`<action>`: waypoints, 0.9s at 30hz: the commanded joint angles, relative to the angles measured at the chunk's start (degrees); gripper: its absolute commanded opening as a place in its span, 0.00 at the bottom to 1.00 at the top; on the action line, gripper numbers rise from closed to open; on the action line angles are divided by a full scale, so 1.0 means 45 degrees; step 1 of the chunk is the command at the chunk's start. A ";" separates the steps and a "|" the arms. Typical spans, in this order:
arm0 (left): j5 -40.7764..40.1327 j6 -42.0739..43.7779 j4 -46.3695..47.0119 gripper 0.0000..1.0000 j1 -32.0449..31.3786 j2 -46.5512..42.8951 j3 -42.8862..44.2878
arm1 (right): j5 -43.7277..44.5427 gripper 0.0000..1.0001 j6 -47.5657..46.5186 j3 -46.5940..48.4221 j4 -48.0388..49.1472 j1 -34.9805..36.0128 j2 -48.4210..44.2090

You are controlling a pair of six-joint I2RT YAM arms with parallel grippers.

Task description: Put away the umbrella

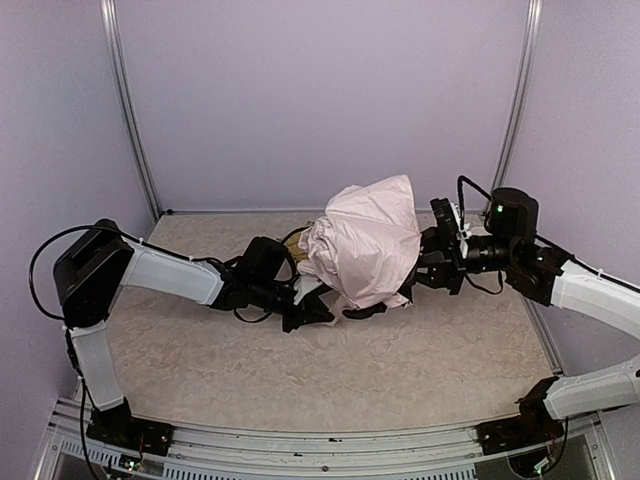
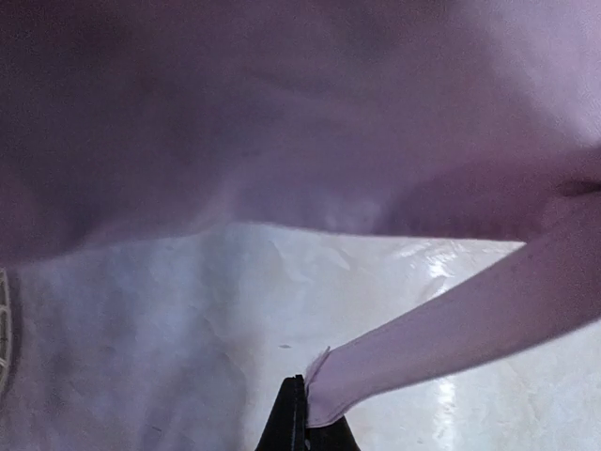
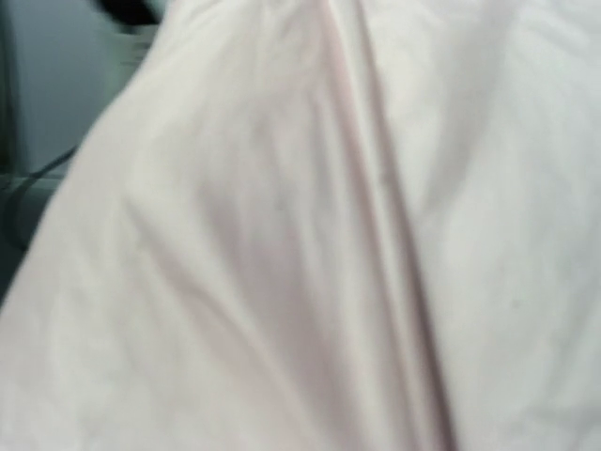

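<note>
The umbrella [image 1: 362,240] is held up half folded above the middle of the table, its pale pink canopy bunched into a mound. My left gripper [image 1: 305,300] is at its lower left edge. In the left wrist view its black jaws [image 2: 308,406] are shut on the end of a flat pink strap [image 2: 451,319] that runs up to the right, with the canopy [image 2: 282,113] hanging above. My right gripper [image 1: 424,262] holds the umbrella at the canopy's right side, its fingertips hidden by the fabric. The right wrist view shows mostly pink fabric [image 3: 310,235]. The shaft and handle are hidden.
A woven bamboo tray [image 1: 293,243] peeks out behind the canopy's left edge, and its rim shows at the left edge of the left wrist view [image 2: 5,324]. The beige table [image 1: 330,370] is enclosed by pale walls with metal posts [image 1: 130,110].
</note>
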 commanded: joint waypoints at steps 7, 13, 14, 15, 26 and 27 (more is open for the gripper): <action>0.0023 0.0599 0.1198 0.00 0.1601 0.1440 0.2730 | 0.0860 0.00 -0.1239 -0.0985 -0.1587 0.3504 0.0834; -0.0088 0.1169 0.1112 0.00 0.1808 0.1479 0.3131 | 0.2746 0.00 -0.0914 -0.2220 -0.1805 0.4763 0.2055; -0.0224 0.1247 0.1107 0.00 0.1819 0.1418 0.3112 | 0.3004 0.00 -0.0805 -0.2347 -0.1845 0.4941 0.2332; -0.0351 0.1312 0.1136 0.00 0.1817 0.1342 0.3075 | 0.3291 0.00 -0.0726 -0.2421 -0.1889 0.5110 0.2604; -0.2103 0.1804 0.1481 0.00 0.2069 0.0234 0.2272 | 0.3412 0.00 0.1296 -0.1975 -0.1797 0.5793 0.5943; -0.2451 0.1858 0.1600 0.00 0.2127 0.0083 0.2013 | 0.3200 0.00 0.1697 -0.1928 -0.1690 0.5792 0.6192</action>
